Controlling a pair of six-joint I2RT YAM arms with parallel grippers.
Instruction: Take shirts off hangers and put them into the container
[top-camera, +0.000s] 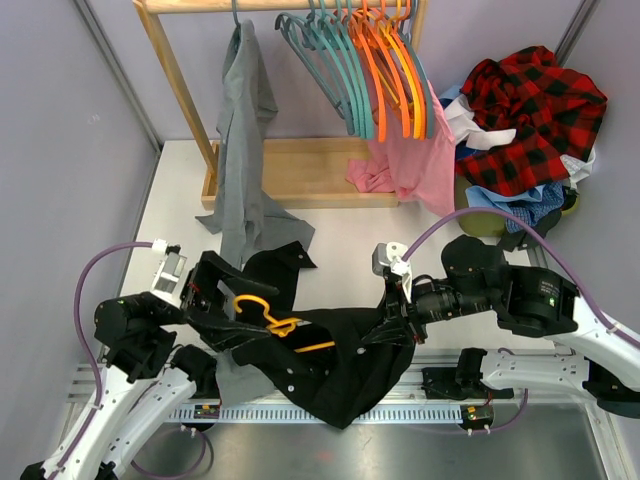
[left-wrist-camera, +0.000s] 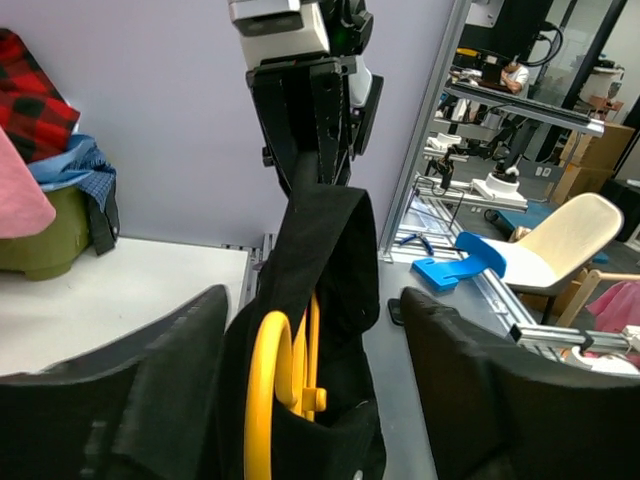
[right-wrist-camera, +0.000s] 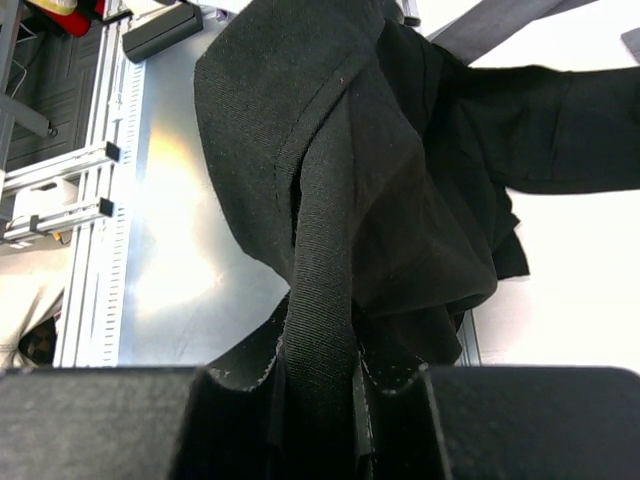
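Note:
A black shirt (top-camera: 340, 365) is stretched high over the table's near edge between both grippers, an orange hanger (top-camera: 268, 318) still inside its collar. My left gripper (top-camera: 232, 312) stands open around the hanger's hook (left-wrist-camera: 262, 390) and the shirt's collar (left-wrist-camera: 320, 260), with a gap on its right side. My right gripper (right-wrist-camera: 318, 385) is shut on a thick fold of the black shirt (right-wrist-camera: 330, 200), and shows in the top view (top-camera: 392, 325) at the shirt's right end. A grey shirt (top-camera: 240, 150) hangs on the rack. The red plaid shirt (top-camera: 535, 100) lies heaped on the yellow-green container (top-camera: 485, 220).
The wooden rack (top-camera: 175, 80) with its tray (top-camera: 300, 170) stands at the back. It carries empty teal and orange hangers (top-camera: 370, 70) and a pink garment (top-camera: 410, 160). White and blue cloth also fills the container. An aluminium rail (top-camera: 260, 410) runs along the near edge.

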